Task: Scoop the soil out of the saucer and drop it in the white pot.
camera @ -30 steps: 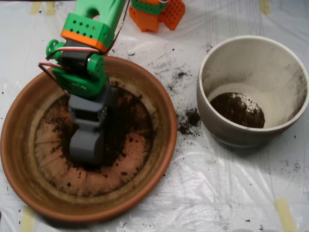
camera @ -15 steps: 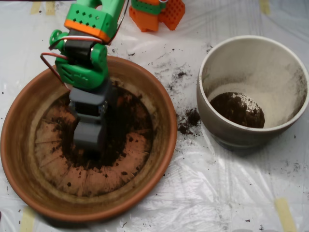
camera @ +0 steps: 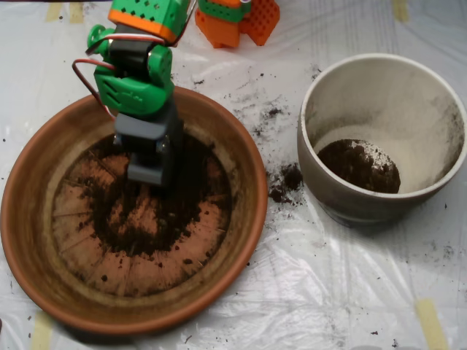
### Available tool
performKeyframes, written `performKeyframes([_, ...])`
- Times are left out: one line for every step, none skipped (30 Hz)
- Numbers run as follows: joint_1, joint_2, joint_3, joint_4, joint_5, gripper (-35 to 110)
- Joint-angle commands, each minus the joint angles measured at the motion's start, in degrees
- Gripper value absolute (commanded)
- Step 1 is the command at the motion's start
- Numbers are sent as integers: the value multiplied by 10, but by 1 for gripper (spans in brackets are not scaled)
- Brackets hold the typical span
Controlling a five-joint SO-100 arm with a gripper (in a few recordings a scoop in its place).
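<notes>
1. The hand (camera: pixel 148 169), a grey clamshell scoop on a green and orange arm (camera: pixel 135 69), is positioned over the upper-middle part of the saucer (camera: pixel 29 219).
2. The hand's two shells appear closed against each other; its contents cannot be determined from above.
3. The lower edge of the hand is over the soil (camera: pixel 164 211) in the saucer; contact between the two cannot be confirmed.
4. The saucer is on the left side of the worktop (camera: pixel 328 292), which is covered with clear plastic sheeting.
5. The soil in the saucer forms a loose, roughly ring-shaped patch on the flat bottom, with bare ridged terracotta visible at its centre and around it.
6. The white pot (camera: pixel 321 175) stands to the right of the saucer, close to it but not touching.
7. A dark clump of soil lies on the pot's floor, towards the lower-left part of the interior; the remaining interior is dusty and pale.
8. Spilled soil (camera: pixel 286 182) lies on the sheeting between the saucer and the pot, with finer specks scattered above it.
9. An orange part of the robot base (camera: pixel 241 20) is at the top edge, just right of the arm.
</notes>
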Motion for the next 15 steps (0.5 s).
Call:
performKeyframes([4, 79, -1, 13, 9, -1])
performKeyframes([-2, 91, -6, 24, 15, -1])
performKeyframes([-9, 102, -11, 35, 20, -1])
performKeyframes([-16, 114, -17, 47, 26, -1])
performKeyframes([-24, 128, -23, 57, 33, -1])
performKeyframes([-32, 142, -31, 69, 38, -1])
performKeyframes([-39, 156, -39, 81, 44, -1])
performKeyframes([-47, 170, -48, 94, 48, -1])
performKeyframes([-55, 180, -59, 107, 54, -1])
performKeyframes([-63, 193, -67, 119, 58, -1])
performKeyframes([-71, 207, -74, 127, 61, -1])
performKeyframes([-78, 221, -77, 134, 63, -1])
performKeyframes([-86, 235, -81, 140, 64, -1])
performKeyframes([-95, 247, -83, 146, 65, -1])
performKeyframes([-102, 258, -86, 152, 65, -1])
